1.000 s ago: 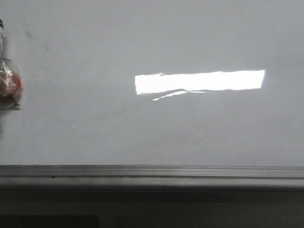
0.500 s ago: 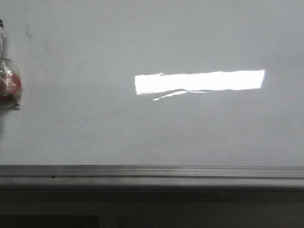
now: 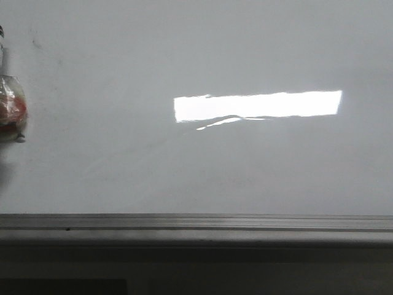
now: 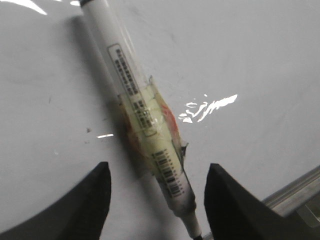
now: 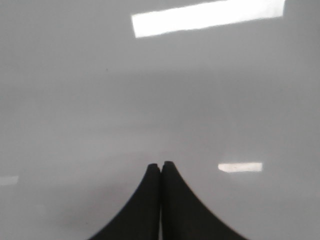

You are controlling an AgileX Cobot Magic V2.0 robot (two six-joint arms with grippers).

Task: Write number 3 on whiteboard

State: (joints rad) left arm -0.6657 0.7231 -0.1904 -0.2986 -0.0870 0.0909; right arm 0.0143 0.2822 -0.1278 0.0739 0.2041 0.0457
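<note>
The whiteboard (image 3: 245, 166) fills the front view, with a bright rectangular glare (image 3: 258, 106) and a grey metal rail (image 3: 196, 222) along its near edge. No number 3 shows on it in any view. A white marker (image 4: 142, 110) wrapped in yellowish tape lies on the board in the left wrist view, and its taped part shows at the front view's left edge (image 3: 12, 107). My left gripper (image 4: 158, 167) is open, its jaws on either side of the marker's tip end without touching it. My right gripper (image 5: 161, 164) is shut and empty over bare board (image 5: 75, 100).
The board's rail (image 4: 295, 187) shows beside the left gripper. Below the rail in the front view lies a dark strip (image 3: 196, 270). Faint smudges (image 3: 37, 43) mark the board's upper left.
Nearly nothing. The taped marker at the front view's left edge has edged slightly to the left.
</note>
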